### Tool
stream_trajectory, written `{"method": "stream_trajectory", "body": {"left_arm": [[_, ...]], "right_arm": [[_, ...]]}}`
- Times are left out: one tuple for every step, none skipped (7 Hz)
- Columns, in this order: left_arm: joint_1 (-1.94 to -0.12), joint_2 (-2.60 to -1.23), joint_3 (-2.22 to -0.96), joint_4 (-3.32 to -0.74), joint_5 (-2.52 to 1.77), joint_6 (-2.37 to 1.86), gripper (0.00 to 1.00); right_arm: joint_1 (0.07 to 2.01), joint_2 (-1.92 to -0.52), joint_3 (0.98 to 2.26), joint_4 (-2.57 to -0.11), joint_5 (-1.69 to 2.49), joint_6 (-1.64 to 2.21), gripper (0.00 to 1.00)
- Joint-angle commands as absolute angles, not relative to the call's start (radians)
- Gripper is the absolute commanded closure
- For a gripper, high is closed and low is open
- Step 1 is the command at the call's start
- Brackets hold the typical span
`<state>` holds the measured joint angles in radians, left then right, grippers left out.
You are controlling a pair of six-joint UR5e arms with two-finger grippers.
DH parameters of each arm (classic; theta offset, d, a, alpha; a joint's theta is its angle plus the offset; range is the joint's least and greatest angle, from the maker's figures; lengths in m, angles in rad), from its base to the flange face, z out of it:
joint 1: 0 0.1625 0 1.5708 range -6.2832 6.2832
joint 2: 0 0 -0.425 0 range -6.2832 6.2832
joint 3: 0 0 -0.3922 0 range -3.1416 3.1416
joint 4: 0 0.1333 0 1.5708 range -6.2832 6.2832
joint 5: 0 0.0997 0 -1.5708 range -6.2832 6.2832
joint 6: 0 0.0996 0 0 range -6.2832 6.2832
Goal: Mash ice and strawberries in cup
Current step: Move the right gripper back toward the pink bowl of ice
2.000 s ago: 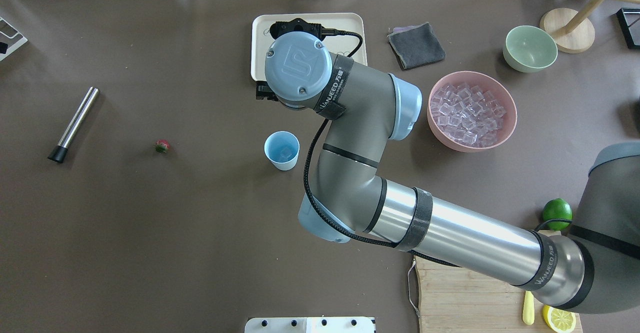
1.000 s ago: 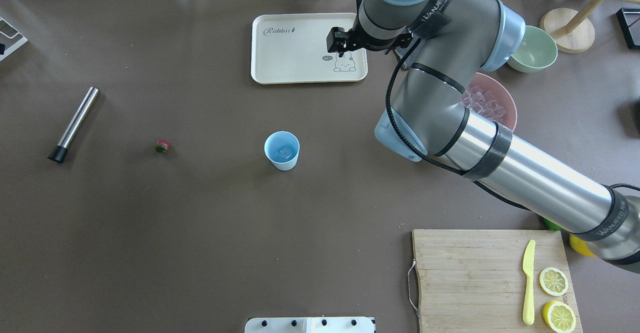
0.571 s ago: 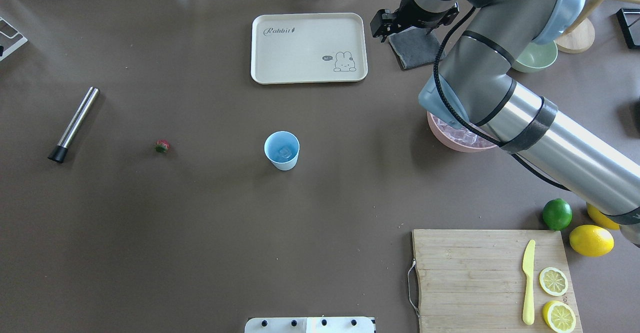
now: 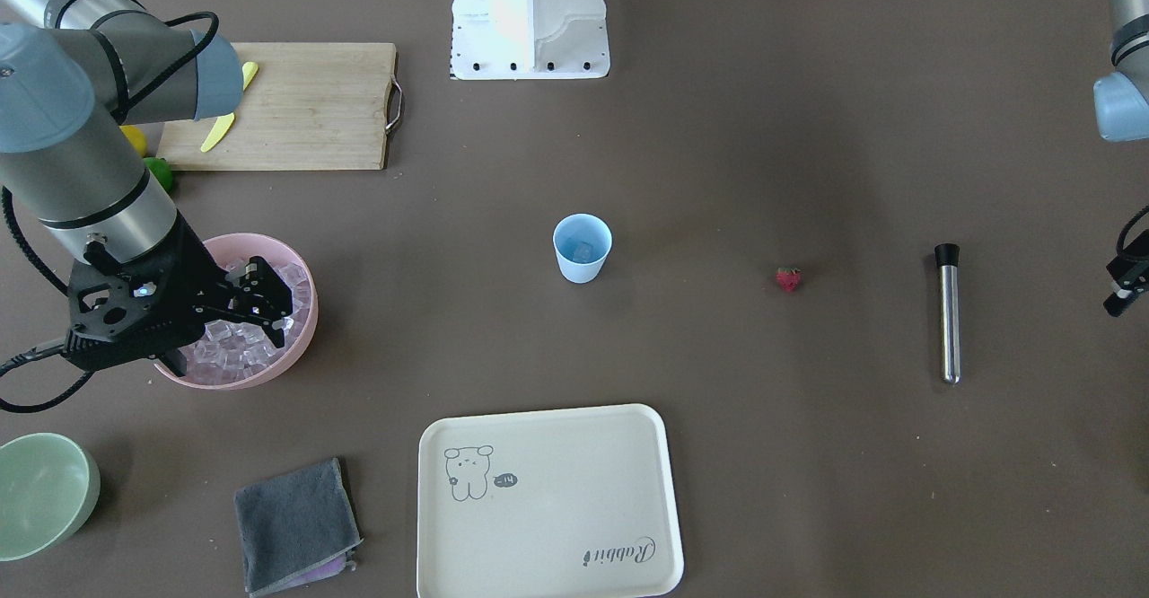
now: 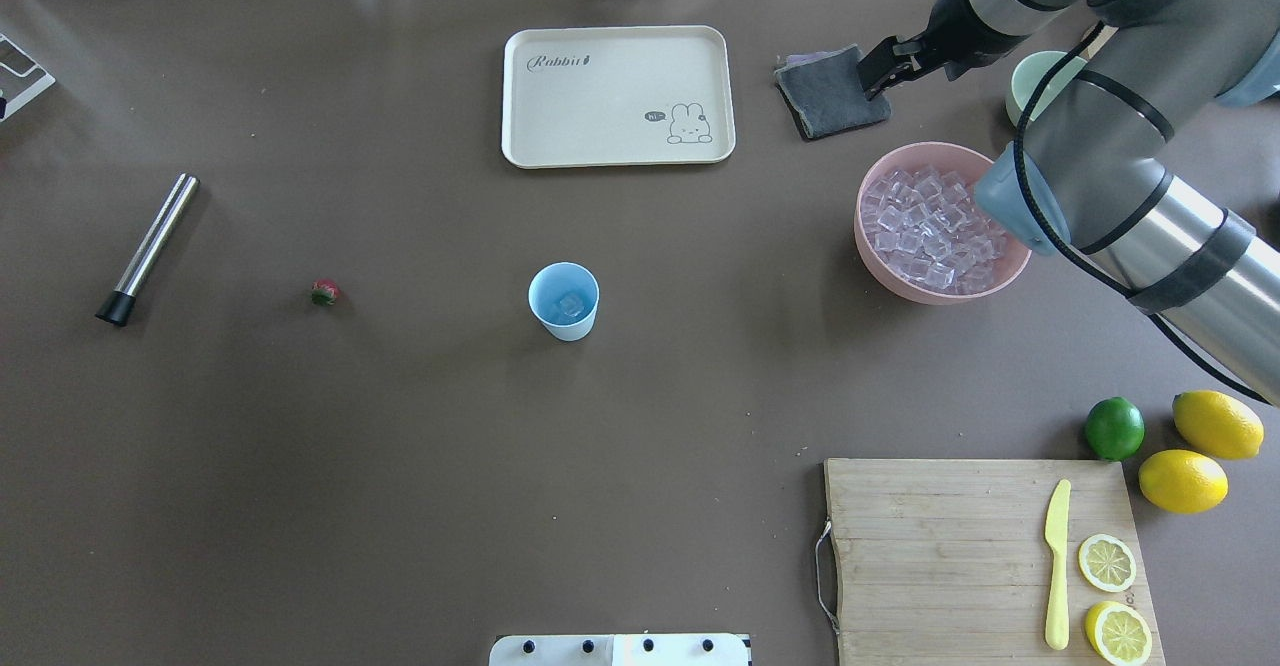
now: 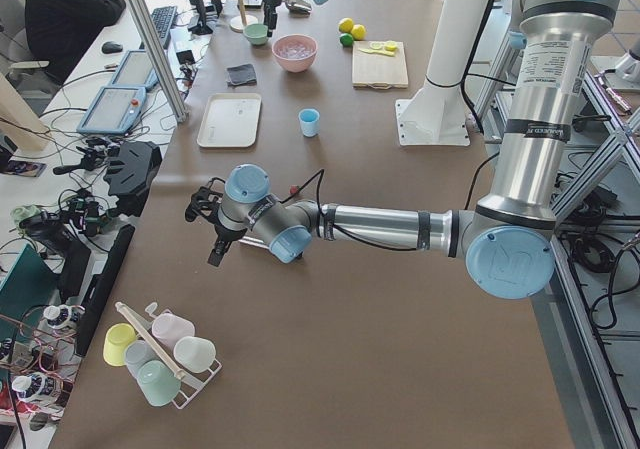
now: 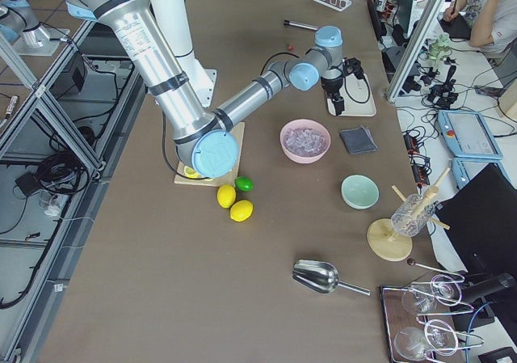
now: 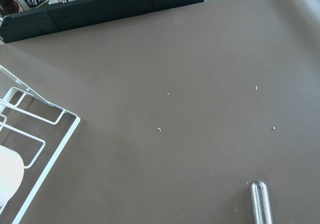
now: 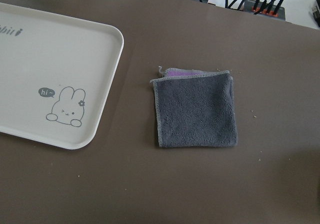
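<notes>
Open room all round light-blue cup [image 5: 564,318], upright mid-table, clear ice [image 5: 571,305] inside; red strawberry [image 5: 324,292] alone, toward left edge. Right gripper [image 4: 276,309] spread, empty, raised near pink bowl [image 5: 872,251]; left gripper [image 4: 1124,287]: spread, empty.

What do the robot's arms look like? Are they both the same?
Yes, they match. The right arm and the left arm are shiny silver tubes with grey joints and round pale-blue caps. Black bands with white lettering wrap the right one, and a black cable loops alongside each. Both end in black claws: the right pincer and the left pincer.
</notes>
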<state>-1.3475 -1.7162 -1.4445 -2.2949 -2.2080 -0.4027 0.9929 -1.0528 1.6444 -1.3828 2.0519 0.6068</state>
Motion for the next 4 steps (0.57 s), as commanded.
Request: {"method": "stream_trajectory", "body": {"left_arm": [[-1.347, -1.715, -1.445, -2.298, -2.207, -0.402, 0.02], [-1.347, -1.715, -1.445, -2.298, -2.207, -0.402, 0.02], [-1.347, -1.717, -1.445, -2.298, -2.207, -0.402, 0.02], [-1.347, -1.718, -1.447, -2.298, -2.207, -0.402, 0.02]], "right_arm": [[1.002, -1.152, 1.646, -1.289, 2.063, 0.562, 0.01], [1.006, -1.175, 1.646, -1.267, 2.065, 0.558, 0.01], [1.005, -1.186, 1.640, -1.266, 2.062, 0.543, 0.01], [1.006, -1.187, 1.638, -1.266, 2.062, 0.542, 0.01]]}}
